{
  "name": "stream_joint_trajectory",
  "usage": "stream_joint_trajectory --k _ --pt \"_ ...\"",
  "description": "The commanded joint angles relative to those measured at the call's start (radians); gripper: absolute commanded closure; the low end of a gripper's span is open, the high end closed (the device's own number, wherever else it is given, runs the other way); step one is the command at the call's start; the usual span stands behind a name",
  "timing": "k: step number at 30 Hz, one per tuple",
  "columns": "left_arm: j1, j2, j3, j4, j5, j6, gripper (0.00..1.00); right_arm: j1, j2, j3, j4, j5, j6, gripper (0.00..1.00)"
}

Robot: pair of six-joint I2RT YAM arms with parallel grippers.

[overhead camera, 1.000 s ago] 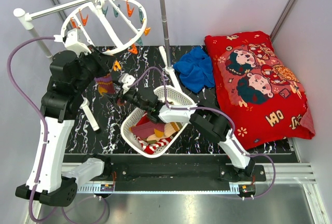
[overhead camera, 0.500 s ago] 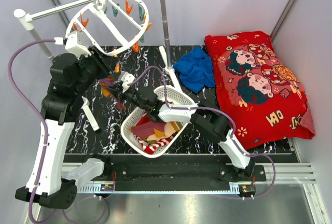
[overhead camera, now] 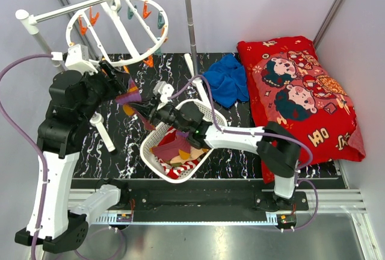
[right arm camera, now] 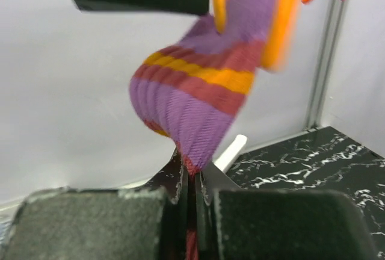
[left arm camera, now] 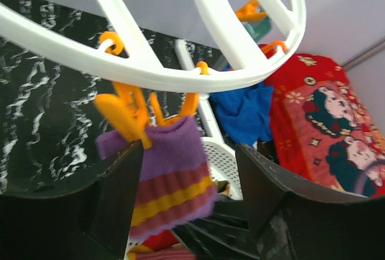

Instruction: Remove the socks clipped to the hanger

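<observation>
The white hanger [overhead camera: 117, 25] hangs by its hook from the rack bar at the upper left, with orange and teal clips round its rim. A purple sock with maroon and yellow stripes [overhead camera: 128, 97] hangs from an orange clip [left arm camera: 129, 115] on the hanger's rim [left arm camera: 180, 79]. My left gripper [left arm camera: 187, 151] is open, one finger on each side of the sock [left arm camera: 168, 170] just below the clip. My right gripper [right arm camera: 194, 173] comes up from below and is shut on the middle of the sock [right arm camera: 198, 91]. Other socks [overhead camera: 177, 154] lie in the basket.
A white perforated basket [overhead camera: 210, 111] sits mid-table under my right arm. A blue cloth [overhead camera: 227, 79] and a big red cartoon-print pillow [overhead camera: 298, 100] lie to the right. The rack's upright pole [overhead camera: 189, 31] stands behind the basket, and its white foot [overhead camera: 103, 130] lies by my left arm.
My right gripper has closed on the sock's middle and that arm has moved up. My left gripper has opened. The hanger ring has swung and tilted.
</observation>
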Motion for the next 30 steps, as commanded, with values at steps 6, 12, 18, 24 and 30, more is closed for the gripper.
stream_joint_trajectory --k 6,12,18,24,30 --pt "0.002 -0.021 0.119 -0.078 -0.024 0.099 0.29 0.013 -0.147 -0.117 0.108 -0.102 0.168 1.0" --pt "0.037 -0.013 0.128 -0.094 0.074 0.124 0.28 0.003 -0.167 -0.177 0.221 -0.14 0.289 1.0" --pt "0.293 -0.045 -0.011 0.093 0.515 0.041 0.27 -0.01 -0.15 -0.193 0.362 -0.229 0.439 1.0" --pt "0.459 -0.091 -0.221 0.45 0.847 -0.149 0.26 -0.024 -0.147 -0.193 0.441 -0.297 0.518 1.0" --pt "0.48 -0.096 -0.416 0.901 1.022 -0.344 0.22 -0.036 -0.136 -0.194 0.467 -0.353 0.567 1.0"
